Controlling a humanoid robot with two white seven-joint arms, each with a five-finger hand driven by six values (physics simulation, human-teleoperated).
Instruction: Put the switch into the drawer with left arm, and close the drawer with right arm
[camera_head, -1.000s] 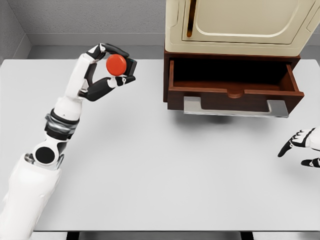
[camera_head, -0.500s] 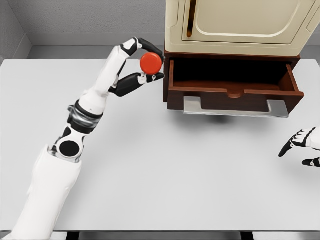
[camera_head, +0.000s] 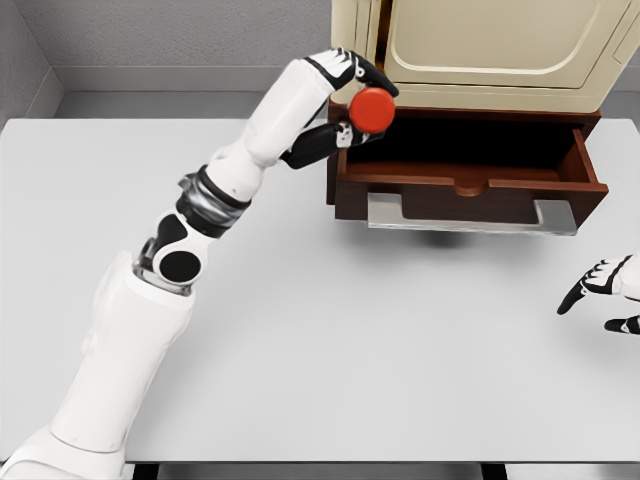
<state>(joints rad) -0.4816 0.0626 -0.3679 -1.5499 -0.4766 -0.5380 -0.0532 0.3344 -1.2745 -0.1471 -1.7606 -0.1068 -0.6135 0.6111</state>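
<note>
The switch (camera_head: 372, 109) is a round red button, pinched between the thumb and fingers of my left hand (camera_head: 353, 103). It hangs above the left end of the open brown drawer (camera_head: 465, 185), over its left wall. The drawer is pulled out of the brown base of a cream cabinet (camera_head: 480, 50) and its dark inside shows nothing in it. My right hand (camera_head: 603, 290) rests low at the right edge of the picture, fingers relaxed and holding nothing.
The cabinet stands at the back right of the white table (camera_head: 300, 330). A grey metal handle plate (camera_head: 470, 213) hangs below the drawer front. A grey wall runs behind the table.
My left arm has swung right and upward, carrying the switch from the table's left middle to above the drawer's left end. The right hand has not moved.
</note>
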